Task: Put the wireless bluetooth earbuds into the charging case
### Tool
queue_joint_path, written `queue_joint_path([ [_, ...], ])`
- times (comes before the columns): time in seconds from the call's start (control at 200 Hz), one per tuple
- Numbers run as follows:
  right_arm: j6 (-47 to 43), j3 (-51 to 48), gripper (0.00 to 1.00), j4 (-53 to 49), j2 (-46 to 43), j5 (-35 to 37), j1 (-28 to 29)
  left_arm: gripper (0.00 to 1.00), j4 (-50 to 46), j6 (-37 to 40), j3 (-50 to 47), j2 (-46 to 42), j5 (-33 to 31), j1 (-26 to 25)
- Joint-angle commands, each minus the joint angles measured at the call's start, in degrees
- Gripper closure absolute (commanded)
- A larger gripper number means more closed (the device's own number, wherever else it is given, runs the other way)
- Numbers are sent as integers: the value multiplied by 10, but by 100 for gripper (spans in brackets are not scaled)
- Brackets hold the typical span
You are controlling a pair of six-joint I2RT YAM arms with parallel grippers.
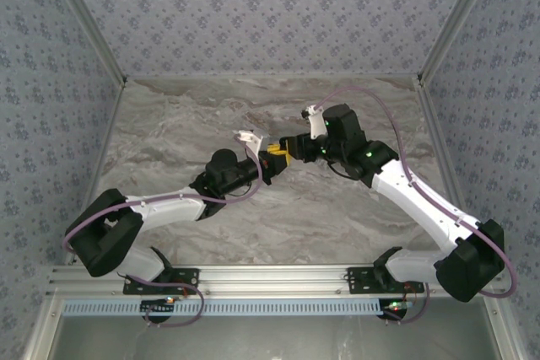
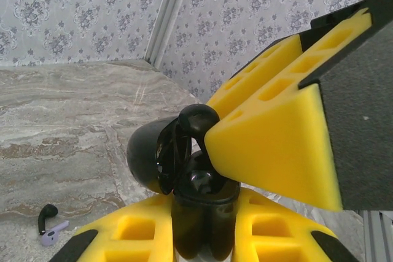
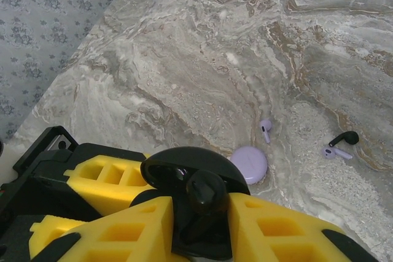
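The black charging case (image 2: 202, 213) stands upright with its lid (image 2: 150, 154) swung open, and my left gripper (image 2: 206, 228) is shut on its body. My right gripper (image 3: 206, 213) is part open around one black earbud (image 3: 206, 191) at the case's open mouth, against the lid (image 3: 184, 164). In the top view the two grippers meet mid-table, left gripper (image 1: 270, 162) and right gripper (image 1: 293, 147). The second black earbud (image 3: 344, 138) lies on the marble, also seen in the left wrist view as the black earbud (image 2: 45, 216).
A pale lavender flat disc (image 3: 250, 164) lies on the marble below the grippers. One lavender earbud (image 3: 265, 129) rests just beyond it. Another lavender earbud (image 3: 336, 151) touches the loose black one. Patterned walls enclose the table (image 1: 169, 132).
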Motion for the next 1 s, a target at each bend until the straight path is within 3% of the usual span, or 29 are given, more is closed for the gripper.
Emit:
queue_joint_path([
  [0.0,-11,20,68,-19,-16,-3,6,84,12,14,18,-9,6,-3],
  [0.5,-4,25,56,-33,-29,31,8,84,9,28,10,-19,10,-3],
  [0.994,-6,25,62,-27,-24,1,8,84,13,33,8,-19,25,-3],
])
